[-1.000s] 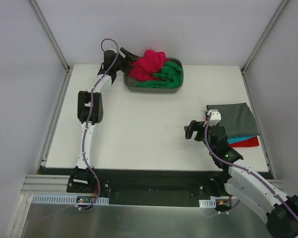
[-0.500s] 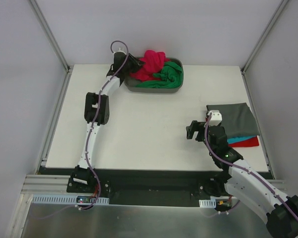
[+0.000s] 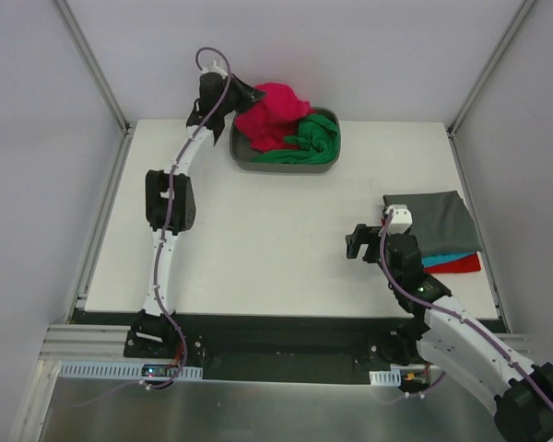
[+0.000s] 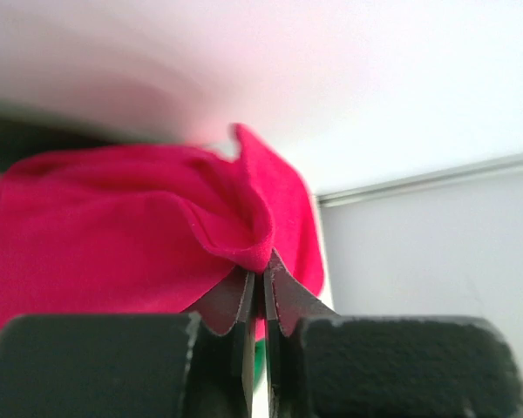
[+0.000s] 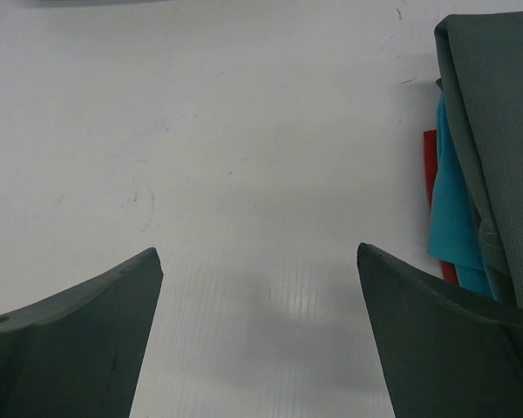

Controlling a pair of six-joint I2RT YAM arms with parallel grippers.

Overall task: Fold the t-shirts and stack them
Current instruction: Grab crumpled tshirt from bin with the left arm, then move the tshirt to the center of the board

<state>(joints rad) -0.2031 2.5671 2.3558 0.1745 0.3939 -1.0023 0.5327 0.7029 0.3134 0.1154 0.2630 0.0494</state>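
Left wrist view: crimson-pink t-shirt (image 4: 113,226) runs off left edge; blurred dark band behind it, we cannot tell what.
Top view: left gripper (image 3: 243,96) tips pinching that shirt, we see them dark against it. Right arm (image 3: 470,341) cut off at bottom-right corner.
Right wrist view: dark grey t-shirt (image 5: 497,113) cut by right edge. It covers most of teal t-shirt (image 5: 449,209) and red t-shirt (image 5: 429,165); we see only strips.

The top camera overlooks the whole table (image 3: 258,239) from behind. Wrist cameras sit close: left at the crimson-pink shirt (image 4: 113,226), right beside the folded stack (image 5: 497,104).
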